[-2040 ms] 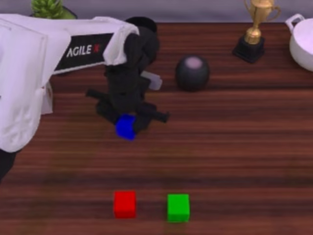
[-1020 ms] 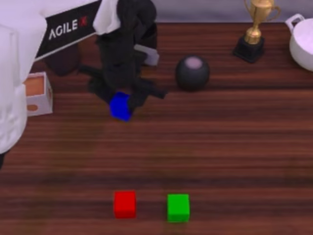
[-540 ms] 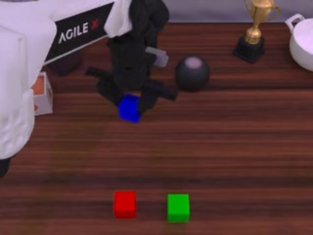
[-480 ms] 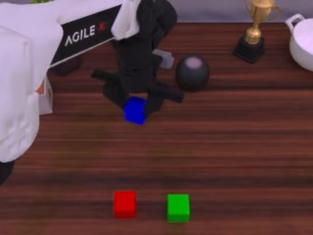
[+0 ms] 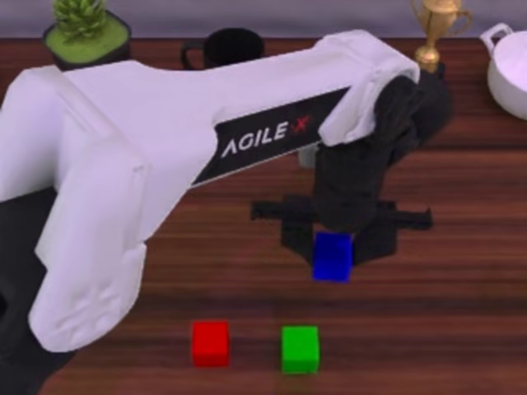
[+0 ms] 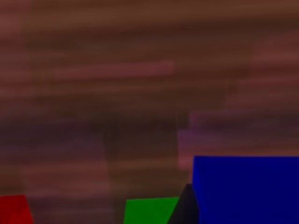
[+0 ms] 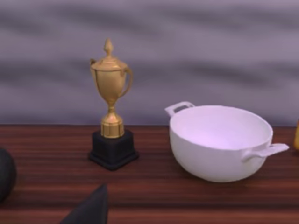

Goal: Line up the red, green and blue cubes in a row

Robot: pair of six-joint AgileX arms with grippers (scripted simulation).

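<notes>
1. Blue cube (image 5: 333, 256): clamped in left gripper (image 5: 333, 251), above and just right of green cube (image 5: 300, 349).
2. Red cube (image 5: 211, 342): left of green, near table (image 5: 461, 329) front edge.
3. Right arm: unseen from above.

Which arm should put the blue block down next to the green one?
The left arm. Its left gripper already holds the blue cube just above and right of the green cube, which sits beside the red cube. The right arm is out of the top view, facing the trophy.
</notes>
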